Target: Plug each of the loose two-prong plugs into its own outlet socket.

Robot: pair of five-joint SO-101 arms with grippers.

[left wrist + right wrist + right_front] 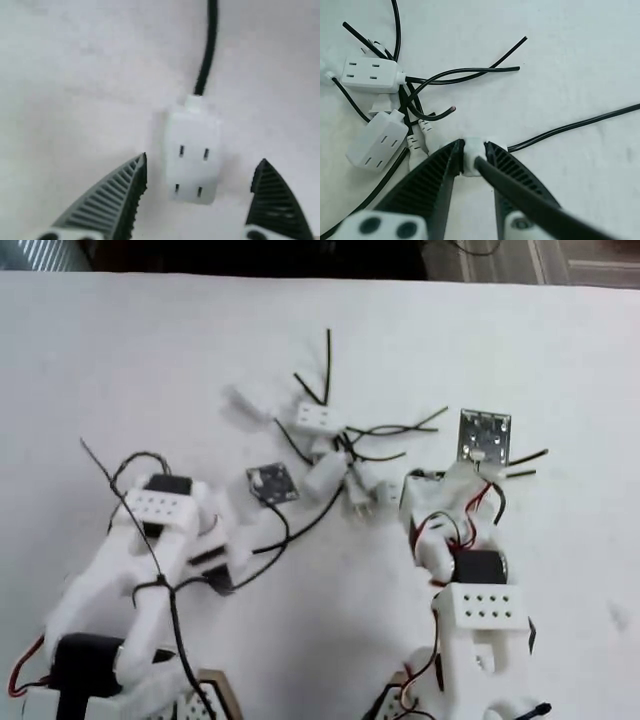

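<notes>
Right gripper (473, 147): black ribbed fingers clenched on a small white plastic plug (471, 151), prongs hidden, its black cord (570, 125) trailing over the white table (120, 350). Landmark: the white rectangular plastic outlet block (372, 75) in the cord tangle. The held plug lies near this block, on the arms' side. A second white outlet block (375, 140) sits just beside the landmark; two loose white two-prong plugs (416, 146) lie between landmark and held plug. Left gripper (202, 162): fingers spread, straddling a third white outlet block (192, 165) without touching it, well apart from the landmark. A shiny square camera board (485, 435), mounted on the right arm's wrist, sits off the landmark's right-arm side.
</notes>
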